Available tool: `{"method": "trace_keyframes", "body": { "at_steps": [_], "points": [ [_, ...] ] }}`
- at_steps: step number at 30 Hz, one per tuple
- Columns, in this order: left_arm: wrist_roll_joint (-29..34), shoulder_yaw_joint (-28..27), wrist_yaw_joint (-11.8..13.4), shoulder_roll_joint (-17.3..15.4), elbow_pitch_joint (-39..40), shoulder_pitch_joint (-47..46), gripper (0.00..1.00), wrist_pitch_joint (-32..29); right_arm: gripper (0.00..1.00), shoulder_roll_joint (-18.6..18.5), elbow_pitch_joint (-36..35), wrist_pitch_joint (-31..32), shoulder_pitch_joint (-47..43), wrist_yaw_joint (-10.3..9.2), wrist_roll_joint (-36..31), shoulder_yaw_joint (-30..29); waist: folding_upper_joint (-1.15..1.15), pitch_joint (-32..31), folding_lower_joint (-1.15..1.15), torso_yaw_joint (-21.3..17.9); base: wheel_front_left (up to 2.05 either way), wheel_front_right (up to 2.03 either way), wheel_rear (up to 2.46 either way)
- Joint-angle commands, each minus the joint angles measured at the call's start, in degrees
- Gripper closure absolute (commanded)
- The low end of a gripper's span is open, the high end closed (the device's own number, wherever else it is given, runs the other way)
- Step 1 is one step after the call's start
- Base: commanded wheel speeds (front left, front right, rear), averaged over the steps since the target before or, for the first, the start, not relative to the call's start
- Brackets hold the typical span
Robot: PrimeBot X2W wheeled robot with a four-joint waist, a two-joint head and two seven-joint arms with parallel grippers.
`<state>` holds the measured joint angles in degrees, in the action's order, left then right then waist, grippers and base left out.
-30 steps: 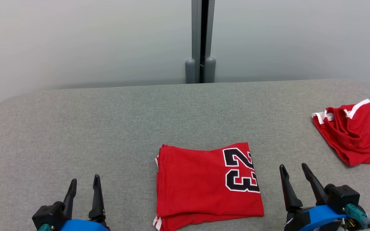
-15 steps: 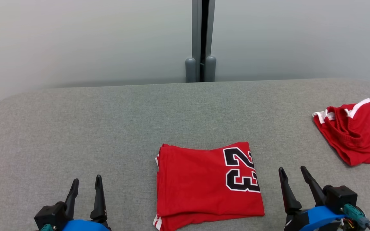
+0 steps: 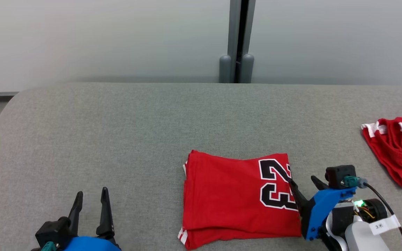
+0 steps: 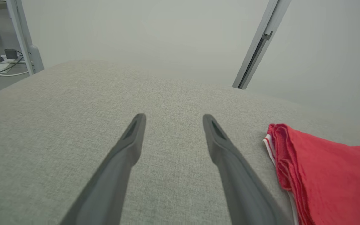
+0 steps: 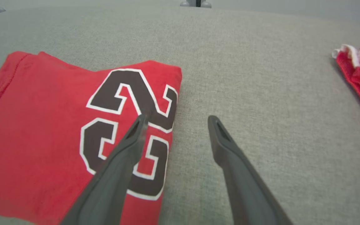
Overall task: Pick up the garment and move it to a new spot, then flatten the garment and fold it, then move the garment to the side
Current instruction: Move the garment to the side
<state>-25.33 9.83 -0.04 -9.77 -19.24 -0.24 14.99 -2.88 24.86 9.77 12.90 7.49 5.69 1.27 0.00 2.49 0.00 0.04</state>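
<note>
While the left gripper [image 3: 92, 191] hangs wide open and empty, the right gripper [image 3: 302, 179], likewise, straddles the garment's [image 3: 229, 198] edge.

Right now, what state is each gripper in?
Left gripper: open, holding nothing.
Right gripper: open, holding nothing, at the folded jersey's edge.

The folded red jersey [image 3: 236, 198] bears a black, white-edged "23" at its 3 o'clock side, lying sideways. A white tag [image 3: 379, 226] on the right gripper's cable carries marks too small to read.
</note>
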Motion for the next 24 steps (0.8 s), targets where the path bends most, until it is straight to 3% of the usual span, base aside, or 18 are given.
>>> {"method": "trace_keyframes", "body": {
  "at_steps": [1,10,11,12,14,15,24],
  "points": [
    [0.7,-0.4,-0.3,0.2,-0.2,-1.0,0.00,0.3,0.00,-0.1,1.4,3.6,1.6,0.00,0.6,-0.1,0.00,1.3,0.00,1.5,0.00,0.00,0.00],
    [1.9,-1.1,-0.7,1.1,-0.6,-1.5,0.00,0.3,0.00,-0.1,6.5,11.5,4.7,0.01,0.7,0.1,0.00,4.3,0.00,4.8,0.00,0.00,0.00],
    [2.1,-1.2,-0.8,1.2,-0.6,-1.5,0.00,0.3,0.13,0.0,6.9,11.7,4.7,0.01,1.1,0.4,0.00,4.5,0.00,4.9,0.00,0.00,0.00],
    [2.3,-1.3,-0.8,1.3,-0.6,-1.5,0.00,0.3,0.46,0.0,7.2,11.8,4.7,0.01,1.4,0.6,0.00,4.6,0.00,4.9,0.00,0.00,0.00],
    [2.4,-1.6,-1.0,1.6,-0.6,-1.5,0.00,0.3,0.73,0.0,7.4,11.4,5.1,0.01,2.1,1.2,0.00,4.9,0.00,4.6,0.00,0.00,0.00],
    [2.7,-1.6,-1.0,1.7,-0.7,-1.5,0.00,0.3,1.00,0.0,7.4,11.1,5.3,0.01,2.2,1.4,0.00,5.0,0.00,4.2,0.00,0.00,0.00],
    [4.6,-1.8,-2.0,2.0,-0.2,-2.3,0.00,0.3,1.00,-2.0,4.0,6.7,9.6,-0.01,3.0,2.2,0.00,6.5,0.00,-2.7,0.00,0.00,0.00]
  ]
}}
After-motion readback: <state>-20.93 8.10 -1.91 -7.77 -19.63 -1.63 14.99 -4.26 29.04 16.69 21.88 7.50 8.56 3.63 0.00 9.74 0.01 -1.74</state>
